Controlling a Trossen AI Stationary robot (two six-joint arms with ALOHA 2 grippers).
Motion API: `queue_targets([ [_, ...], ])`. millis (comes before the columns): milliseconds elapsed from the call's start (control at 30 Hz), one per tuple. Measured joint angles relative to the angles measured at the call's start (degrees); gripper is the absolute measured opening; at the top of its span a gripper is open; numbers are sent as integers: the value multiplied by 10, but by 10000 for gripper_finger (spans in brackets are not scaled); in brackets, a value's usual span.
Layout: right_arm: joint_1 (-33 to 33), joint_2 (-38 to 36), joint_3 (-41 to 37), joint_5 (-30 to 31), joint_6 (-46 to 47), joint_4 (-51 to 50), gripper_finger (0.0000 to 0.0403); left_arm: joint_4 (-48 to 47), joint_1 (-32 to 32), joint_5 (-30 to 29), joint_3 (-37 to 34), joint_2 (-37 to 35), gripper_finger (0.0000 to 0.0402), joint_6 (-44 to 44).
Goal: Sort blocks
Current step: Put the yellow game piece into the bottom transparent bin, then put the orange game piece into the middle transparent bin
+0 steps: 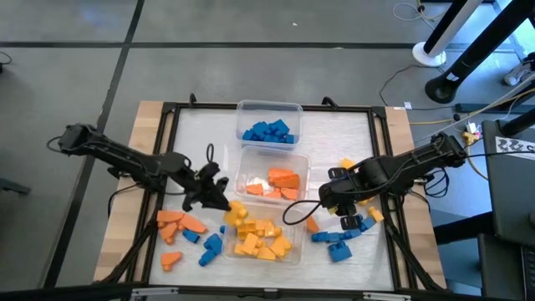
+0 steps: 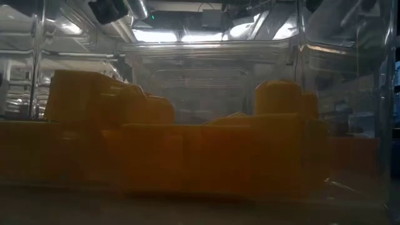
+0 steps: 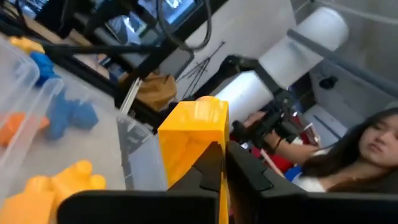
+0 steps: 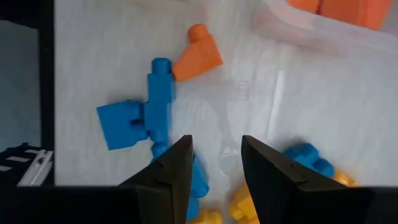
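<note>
Left tool (image 3: 217, 171) clenched on yellow block (image 3: 193, 134) beside yellow tub (image 1: 288, 251), right tool (image 4: 214, 155) released over loose blocks; risks dropping outside if let go early.

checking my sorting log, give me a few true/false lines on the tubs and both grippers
1. The left gripper holds a yellow block. True.
2. The right gripper holds a blue block. False: its fingers are open and empty above the table.
3. The far tub holds blue blocks. True.
4. The middle tub holds yellow blocks. False: it holds orange blocks.
5. Every block is already in a tub. False: loose blocks lie on both sides.
</note>
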Motion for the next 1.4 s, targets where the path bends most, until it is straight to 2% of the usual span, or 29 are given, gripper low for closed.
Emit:
queue_targets([
  [100, 0, 0, 0, -18, 5, 3, 138, -5, -6, 0, 0, 26, 28, -9],
  [267, 0, 0, 0, -58, 10, -6, 138, -6, -7, -5, 0, 68, 95, -32],
  [367, 1, 0, -2, -61, 10, -24, 138, -1, -7, -6, 0, 84, 130, -33],
  [467, 1, -16, -41, -57, 11, 8, 138, -1, -6, -6, 0, 86, 148, -33],
  [800, 0, -129, -291, -62, 91, 330, 138, 0, -6, -5, 0, 84, 155, -38],
  [967, 0, -173, -417, -77, 185, 478, 138, -1, -6, -5, 0, 83, 155, -57],
  [1100, 0, -179, -487, -70, 256, 600, 138, -1, -7, -5, 0, 83, 155, -54],
  [1233, 0, -174, -518, -71, 309, 628, 138, -1, -7, -5, 0, 83, 155, -55],
  [1400, 0, -174, -532, -66, 311, 632, 138, -1, -7, -5, 0, 83, 155, -46],
])
